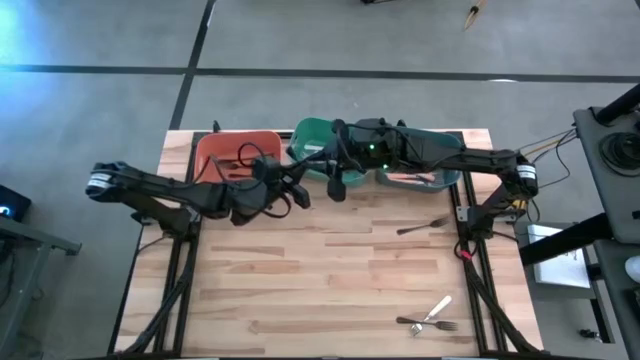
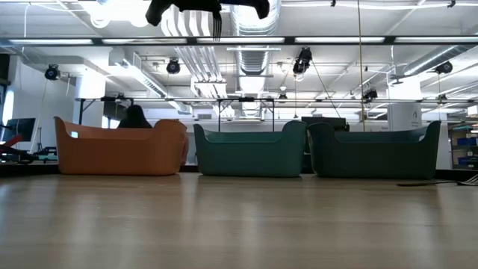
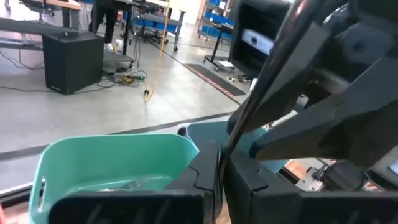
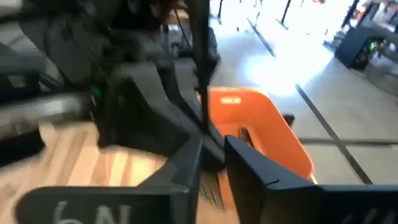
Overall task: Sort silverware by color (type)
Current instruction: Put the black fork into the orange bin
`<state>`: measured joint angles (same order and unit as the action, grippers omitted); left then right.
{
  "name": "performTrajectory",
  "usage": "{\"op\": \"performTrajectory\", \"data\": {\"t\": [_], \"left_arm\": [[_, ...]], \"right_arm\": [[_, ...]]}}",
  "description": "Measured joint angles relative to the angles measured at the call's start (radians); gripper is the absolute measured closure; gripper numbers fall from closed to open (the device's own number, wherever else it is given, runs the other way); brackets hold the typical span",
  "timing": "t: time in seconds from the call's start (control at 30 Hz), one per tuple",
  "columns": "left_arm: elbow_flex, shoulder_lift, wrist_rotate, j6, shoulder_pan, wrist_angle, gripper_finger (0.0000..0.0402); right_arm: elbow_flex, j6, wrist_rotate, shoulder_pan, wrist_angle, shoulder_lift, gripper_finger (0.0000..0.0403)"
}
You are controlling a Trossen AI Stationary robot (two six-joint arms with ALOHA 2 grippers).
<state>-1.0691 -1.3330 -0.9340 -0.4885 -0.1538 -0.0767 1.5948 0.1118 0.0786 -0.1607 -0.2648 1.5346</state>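
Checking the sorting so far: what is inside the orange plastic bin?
In the high view, dark fork shapes lie inside the orange plastic bin; the right wrist view shows one too. Their handle colours and count cannot be told, and the left arm covers the bin's near edge.

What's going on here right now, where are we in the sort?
Both arms meet in mid-air in front of the green bin. The left gripper is shut on a black-handled fork, and the right gripper is at the same fork, so it looks like a hand-over. The fork hangs tines down, well above the table. Three forks are not yet sorted and lie on the table's right side.
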Motion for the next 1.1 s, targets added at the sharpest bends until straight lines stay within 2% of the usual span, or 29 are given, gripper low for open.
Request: {"op": "performTrajectory", "data": {"t": [0.17, 0.3, 0.5, 0.63, 0.73, 0.93, 1.1], "left_arm": [[0.0, 0.059, -0.002, 0.009, 0.026, 0.144, 0.0402], [0.0, 0.132, -0.012, -0.009, 0.087, 0.425, 0.0402], [-0.001, 0.191, 0.0, -0.13, 0.236, 0.944, 0.0401], [0.005, 0.177, 0.011, -0.16, 0.353, 1.172, 0.0401], [0.019, 0.152, 0.042, -0.116, 0.443, 1.227, 0.0401], [0.086, 0.106, 0.184, 0.009, 0.561, 1.228, 0.0401], [0.124, 0.093, 0.139, 0.001, 0.569, 1.21, 0.0401]], "right_arm": [[0.0, 0.004, -0.001, -0.025, -0.078, -0.047, 0.0278], [0.0, -0.015, -0.003, -0.047, -0.201, -0.1, 0.0243], [0.0, -0.064, -0.049, -0.056, -0.43, -0.156, 0.0235], [0.0, -0.111, -0.082, -0.056, -0.566, -0.164, 0.0245], [0.0, -0.145, -0.085, -0.056, -0.644, -0.16, 0.0253], [-0.002, -0.21, -0.118, -0.055, -0.775, -0.158, 0.0267], [-0.002, -0.251, -0.142, -0.055, -0.841, -0.17, 0.0273]]}}
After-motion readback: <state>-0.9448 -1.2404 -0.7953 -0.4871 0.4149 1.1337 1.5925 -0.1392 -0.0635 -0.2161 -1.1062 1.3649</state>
